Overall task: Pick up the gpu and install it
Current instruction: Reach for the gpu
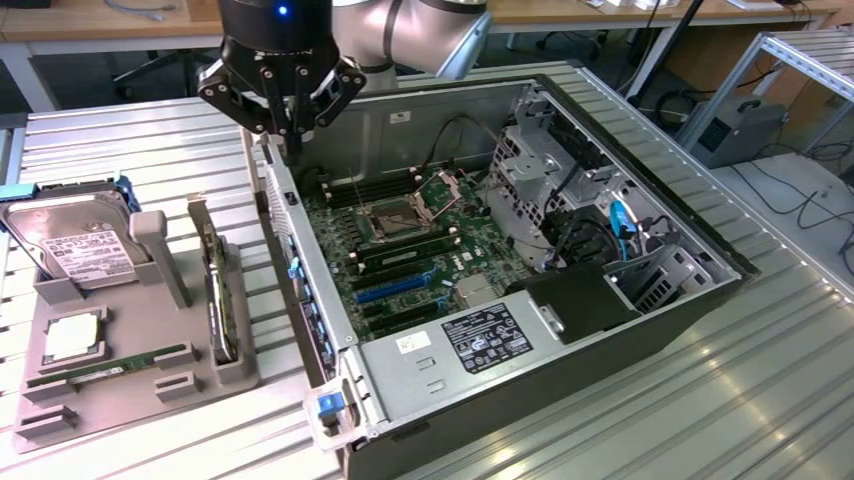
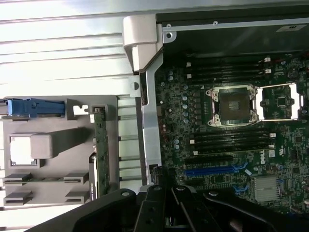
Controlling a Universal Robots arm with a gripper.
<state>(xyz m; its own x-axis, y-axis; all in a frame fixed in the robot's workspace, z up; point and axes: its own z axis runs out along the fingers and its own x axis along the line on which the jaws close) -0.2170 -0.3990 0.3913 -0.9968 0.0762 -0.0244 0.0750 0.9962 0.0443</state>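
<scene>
On the gray holder (image 1: 134, 395) at the exterior view's left, the gpu (image 1: 214, 285) (image 2: 99, 145) stands on its long edge in a slot. It sits on the side of the holder nearest the open computer case (image 1: 427, 365), and I am not touching it. On the same holder, a hard drive (image 1: 80, 250) with a white label leans at the far end and a green RAM stick (image 1: 114, 365) stands on its long edge in slots near the front. My gripper (image 1: 283, 138) (image 2: 164, 193) hangs above the case's left wall, at its far corner, well apart from the gpu. Its fingers are pressed together, and I see nothing between them. Inside the case, the motherboard (image 1: 400, 250) lies exposed with its processor socket (image 1: 400, 212) open. Holder and case both rest on a slatted metal table (image 1: 147, 140).
</scene>
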